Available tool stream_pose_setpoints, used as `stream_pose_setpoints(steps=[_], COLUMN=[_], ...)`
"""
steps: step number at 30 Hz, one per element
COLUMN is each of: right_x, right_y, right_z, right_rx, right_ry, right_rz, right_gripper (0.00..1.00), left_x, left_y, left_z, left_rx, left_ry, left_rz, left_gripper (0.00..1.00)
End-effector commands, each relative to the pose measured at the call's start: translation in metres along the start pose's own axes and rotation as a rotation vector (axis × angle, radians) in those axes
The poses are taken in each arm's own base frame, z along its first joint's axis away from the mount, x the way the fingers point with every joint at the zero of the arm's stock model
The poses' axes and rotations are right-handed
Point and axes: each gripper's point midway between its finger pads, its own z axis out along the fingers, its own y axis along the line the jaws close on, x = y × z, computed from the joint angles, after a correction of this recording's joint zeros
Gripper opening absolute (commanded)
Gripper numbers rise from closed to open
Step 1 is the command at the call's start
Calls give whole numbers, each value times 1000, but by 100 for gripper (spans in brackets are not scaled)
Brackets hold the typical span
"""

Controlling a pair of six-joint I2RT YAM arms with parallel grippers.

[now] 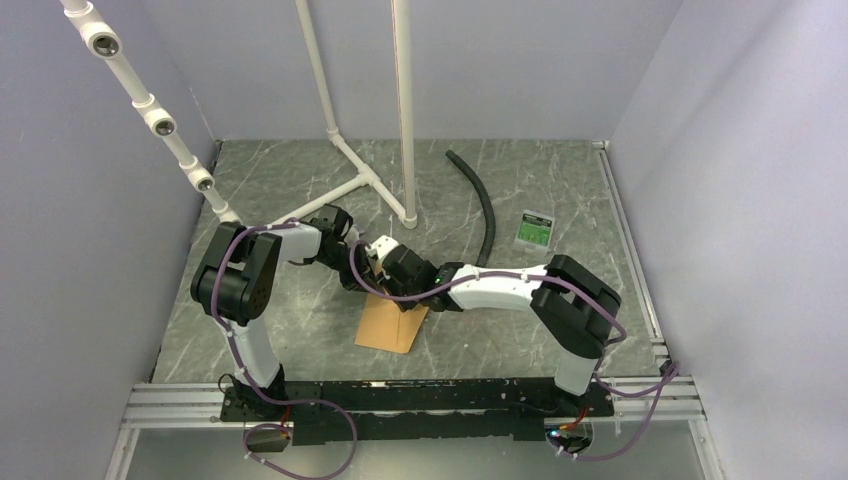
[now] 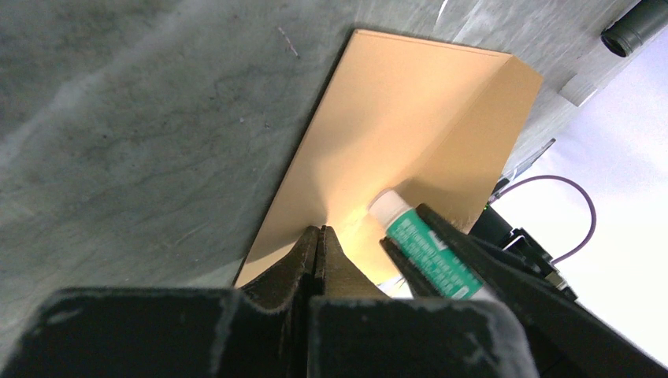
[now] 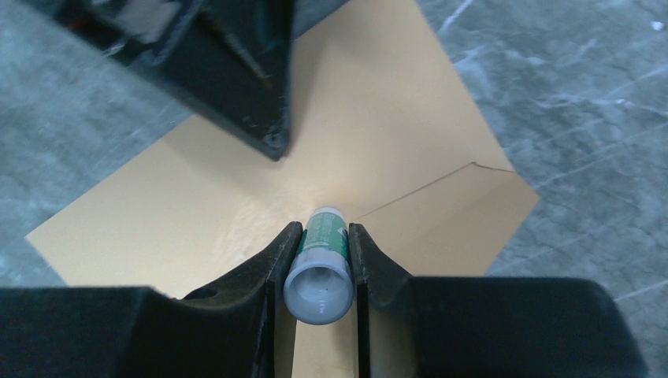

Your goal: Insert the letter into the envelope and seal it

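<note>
- At the middle of the grey marble table (image 1: 300, 330), showing the orange-brown envelope (image 1: 388, 325) lying flat.
- Resting the left gripper (image 2: 317, 232) tip-down on the envelope, fingers fully together, holding nothing.
- Clamping a green-labelled glue stick (image 3: 318, 290) in the right gripper (image 3: 323, 230), fingers slightly parted, touching its tip to the envelope.

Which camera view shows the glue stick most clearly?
The right wrist view: the glue stick shows centred, clamped in the right hand, pointing at the envelope. The left wrist view shows its label and tip; the top view hides it.
</note>
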Motion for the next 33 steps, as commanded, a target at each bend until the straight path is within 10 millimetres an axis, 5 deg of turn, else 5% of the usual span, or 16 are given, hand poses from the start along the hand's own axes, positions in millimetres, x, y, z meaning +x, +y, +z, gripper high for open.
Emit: stream_pose_setpoints(steps=[1, 11, 17, 23, 33], right_x=[57, 80, 64, 42, 56], right_y=[30, 29, -5, -14, 27], right_z=[-10, -18, 3, 15, -10], right_rx=[-95, -77, 55, 110, -58], right_ry=[174, 222, 193, 171, 173], right_rz=[-72, -64, -40, -25, -58], right_gripper=[0, 0, 0, 0, 0], left_x=[1, 2, 3, 3, 2], left_y=[59, 60, 60, 61, 61], left_z=[25, 26, 25, 25, 26], left_rx=[-220, -220, -223, -222, -224], left_ry=[-35, -33, -25, -28, -30], left_rz=[-15, -20, -11, -14, -14], left_gripper=[2, 3, 2, 2, 3])
